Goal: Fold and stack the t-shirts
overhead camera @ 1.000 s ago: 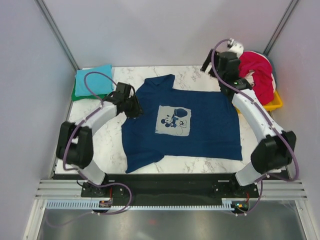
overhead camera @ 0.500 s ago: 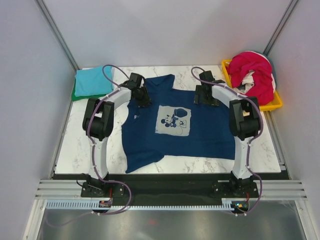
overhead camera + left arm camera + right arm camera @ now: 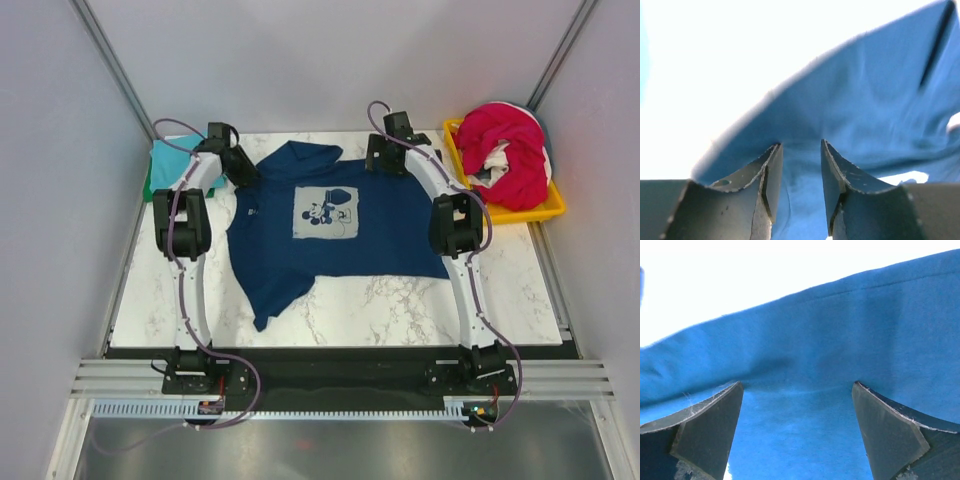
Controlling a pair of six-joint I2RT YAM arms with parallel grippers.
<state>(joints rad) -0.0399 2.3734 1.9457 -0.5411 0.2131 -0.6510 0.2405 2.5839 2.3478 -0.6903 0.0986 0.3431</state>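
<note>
A navy blue t-shirt (image 3: pixel 300 262) with a pale chest print lies spread on the marble table (image 3: pixel 400 305), collar toward the left. My left gripper (image 3: pixel 245 172) rests on its left shoulder. In the left wrist view the left gripper (image 3: pixel 800 142) has its jaws partly apart, tips down on the blue cloth (image 3: pixel 865 100). My right gripper (image 3: pixel 383 162) sits on the shirt's back right edge. The right wrist view shows the right gripper (image 3: pixel 797 384) wide open over flat blue cloth (image 3: pixel 840 330). A folded teal t-shirt (image 3: pixel 168 160) lies at the back left.
A yellow tray (image 3: pixel 545 212) at the back right holds a heaped magenta-red t-shirt (image 3: pixel 512 140) and a white one (image 3: pixel 487 160). A green edge (image 3: pixel 150 187) shows under the teal shirt. Grey walls close in both sides.
The left arm has stretched farther toward the back, the right one coming over from the tray. The navy shirt has slid back and to the left with them.
</note>
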